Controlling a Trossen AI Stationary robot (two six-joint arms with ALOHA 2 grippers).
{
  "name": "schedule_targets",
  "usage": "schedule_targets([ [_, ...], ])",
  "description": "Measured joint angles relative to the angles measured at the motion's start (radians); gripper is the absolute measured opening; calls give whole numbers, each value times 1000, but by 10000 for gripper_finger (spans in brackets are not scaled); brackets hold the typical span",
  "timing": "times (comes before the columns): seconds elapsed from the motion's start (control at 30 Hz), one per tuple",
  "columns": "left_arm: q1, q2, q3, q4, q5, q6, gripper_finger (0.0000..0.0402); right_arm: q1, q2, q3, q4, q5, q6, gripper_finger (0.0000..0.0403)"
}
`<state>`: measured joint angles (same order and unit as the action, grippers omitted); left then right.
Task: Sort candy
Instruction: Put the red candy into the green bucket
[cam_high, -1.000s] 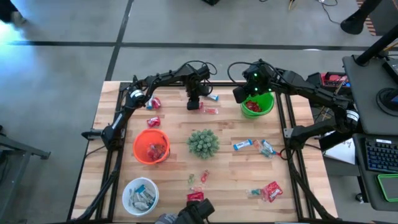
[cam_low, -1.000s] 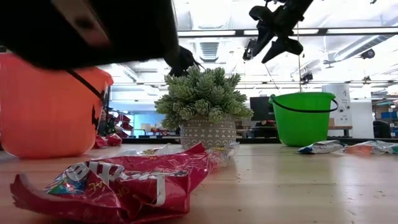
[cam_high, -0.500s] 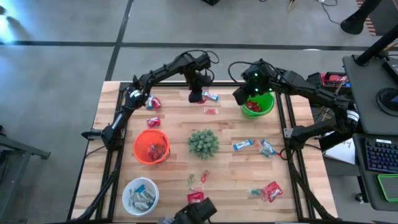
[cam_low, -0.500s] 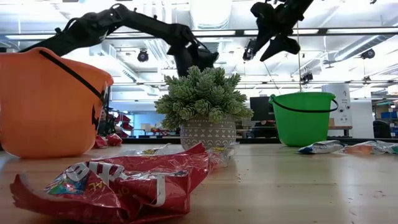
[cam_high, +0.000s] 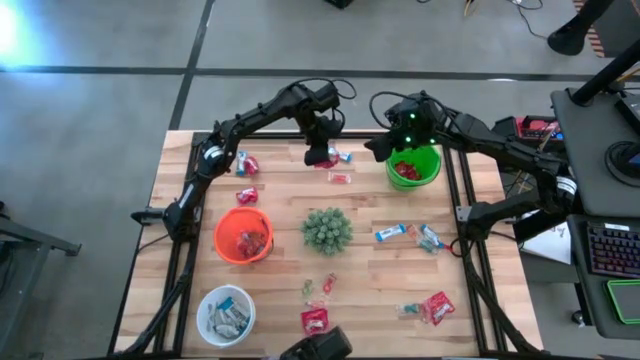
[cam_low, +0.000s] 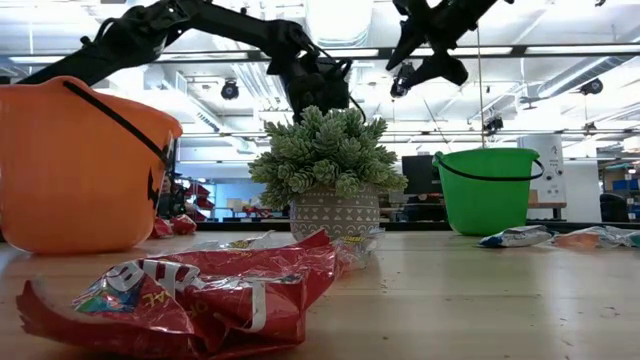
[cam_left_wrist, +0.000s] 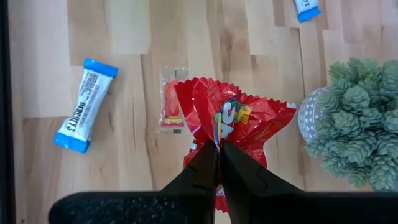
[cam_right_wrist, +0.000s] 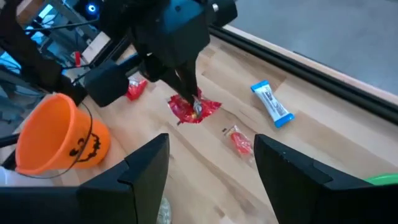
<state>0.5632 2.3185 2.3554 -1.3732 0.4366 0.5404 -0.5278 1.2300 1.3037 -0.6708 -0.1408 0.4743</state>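
My left gripper (cam_high: 320, 157) (cam_left_wrist: 219, 147) is shut on a red candy packet (cam_left_wrist: 233, 118) above the table's far middle, also in the right wrist view (cam_right_wrist: 194, 111). My right gripper (cam_high: 383, 150) (cam_right_wrist: 211, 165) hangs open with nothing between its fingers, over the left rim of the green bowl (cam_high: 420, 168). On the table below the left gripper lie a blue-and-white bar (cam_left_wrist: 84, 106) and a small red piece (cam_left_wrist: 169, 102). More candy lies scattered: red packets (cam_high: 436, 305), blue bars (cam_high: 393, 233), tiny green and pink pieces (cam_high: 318, 287). My left gripper pinches the red packet between its two fingertips along a crumpled fold near the packet's middle (cam_left_wrist: 217, 134). The fingers come from above, slanting down. The packet hangs below them, its crinkled ends spread to both sides, clear of the table.
A spiky green plant in a pot (cam_high: 326, 230) stands mid-table. An orange bowl (cam_high: 243, 235) holding candy sits left of it, and a white bowl (cam_high: 226, 312) holding candy sits near the front left. The green bowl holds red candy. A red packet (cam_low: 190, 290) lies close to the low camera.
My left gripper has risen from the table, staying shut, and has lifted the red packet clear of the wood near the far edge. The small red piece and the blue-and-white bar have stayed where they lay.
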Motion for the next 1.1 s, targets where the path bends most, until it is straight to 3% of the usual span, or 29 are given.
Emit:
schedule_targets([
  [0.3, -2, -71, 0, 33, 0, -7, 0, 8, 111, -2, 71, 0, 41, 226],
  [0.43, -2, -126, 0, 64, 0, -7, 0, 12, 146, -2, 138, -47, 55, 226],
  [0.73, -4, -207, 0, 153, 22, -6, 0, 13, 153, -2, 344, -69, 110, 226],
  [1.1, -6, -211, -1, 176, 20, -3, 0, 24, 154, -2, 359, -69, 119, 215],
])
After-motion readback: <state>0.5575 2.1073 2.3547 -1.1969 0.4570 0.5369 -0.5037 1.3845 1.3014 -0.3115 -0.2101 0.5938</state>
